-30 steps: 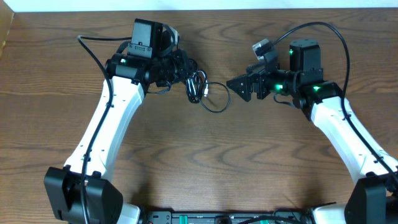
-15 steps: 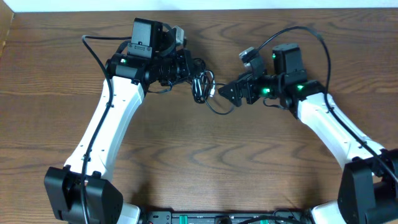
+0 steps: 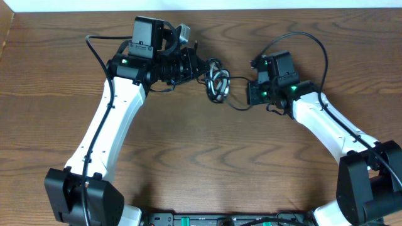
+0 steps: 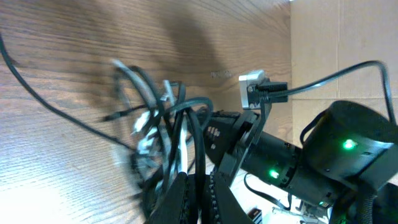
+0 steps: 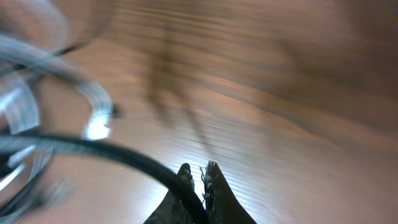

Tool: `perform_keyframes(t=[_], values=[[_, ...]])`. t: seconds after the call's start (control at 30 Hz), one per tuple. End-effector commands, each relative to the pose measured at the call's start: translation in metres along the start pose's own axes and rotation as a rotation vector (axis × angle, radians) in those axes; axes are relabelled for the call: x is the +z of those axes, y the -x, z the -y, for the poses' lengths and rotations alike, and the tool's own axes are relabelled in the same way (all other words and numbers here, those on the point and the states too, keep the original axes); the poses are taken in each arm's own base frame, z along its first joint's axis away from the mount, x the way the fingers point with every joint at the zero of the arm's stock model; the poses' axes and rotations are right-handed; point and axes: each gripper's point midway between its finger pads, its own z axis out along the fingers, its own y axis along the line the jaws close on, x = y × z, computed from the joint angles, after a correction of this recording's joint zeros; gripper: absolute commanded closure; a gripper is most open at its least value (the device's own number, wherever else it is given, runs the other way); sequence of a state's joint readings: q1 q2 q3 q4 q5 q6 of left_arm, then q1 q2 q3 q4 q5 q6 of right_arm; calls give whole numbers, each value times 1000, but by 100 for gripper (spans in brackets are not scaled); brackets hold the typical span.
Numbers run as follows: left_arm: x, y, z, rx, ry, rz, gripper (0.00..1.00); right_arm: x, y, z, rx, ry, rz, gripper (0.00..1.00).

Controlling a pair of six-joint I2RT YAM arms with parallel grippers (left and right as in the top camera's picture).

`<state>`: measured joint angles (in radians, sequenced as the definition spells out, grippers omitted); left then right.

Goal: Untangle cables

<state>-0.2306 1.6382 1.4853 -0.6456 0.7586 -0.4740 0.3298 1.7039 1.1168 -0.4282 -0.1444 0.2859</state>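
- Progress: no cord lies apart from the others yet. The cables (image 3: 217,83) are one clump of black and white strands that cross each other. It hangs over the far half of the table (image 3: 201,163), between the two arms. I judge the task to be in its early part: the grips are taken, but all the separating is left to do.
- Nearest, in the right wrist view, the right gripper (image 5: 198,167) has its fingers pressed together. A black cord (image 5: 93,151) runs in low between them, so it seems to be pinched there, though this picture is blurred.
- In the left wrist view, the left gripper (image 4: 196,182) is also closed tight. It pinches one black cord, and this rises from its tips into the tangle.
- Farther off, from overhead, the clump touches the tip of the left gripper. One black loop leaves the clump's lower side and reaches over to the right gripper.
- The loop hangs slack, so I judge that nothing is pulled tight.
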Motion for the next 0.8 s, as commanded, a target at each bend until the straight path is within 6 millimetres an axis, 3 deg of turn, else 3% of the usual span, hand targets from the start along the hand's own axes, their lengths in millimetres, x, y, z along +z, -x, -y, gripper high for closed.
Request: perform_keyframes(t=[0.0, 0.17, 0.4, 0.47, 0.5, 0.57, 0.67, 0.77], values=[[-10, 11, -5, 2, -12, 27, 93, -13, 7, 68, 190, -340, 66, 99], [-22, 22, -22, 20, 16, 62, 93, -21, -7, 101, 243, -390, -3, 99], [-26, 24, -28, 49, 27, 65, 92, -14, -9, 80, 160, -181, -64, 96], [-25, 21, -28, 63, 30, 53, 93, -13, -10, 74, 153, -158, -71, 80], [-24, 19, -27, 68, 30, 49, 92, -13, -10, 72, 148, -156, -72, 68], [-22, 16, -27, 77, 34, 38, 92, -11, -11, 66, 136, -150, -75, 31], [-22, 15, -27, 77, 34, 34, 93, -10, -13, 60, 122, -144, -79, 12], [-22, 15, -27, 77, 34, 35, 93, -10, -13, 58, 116, -141, -81, 3]])
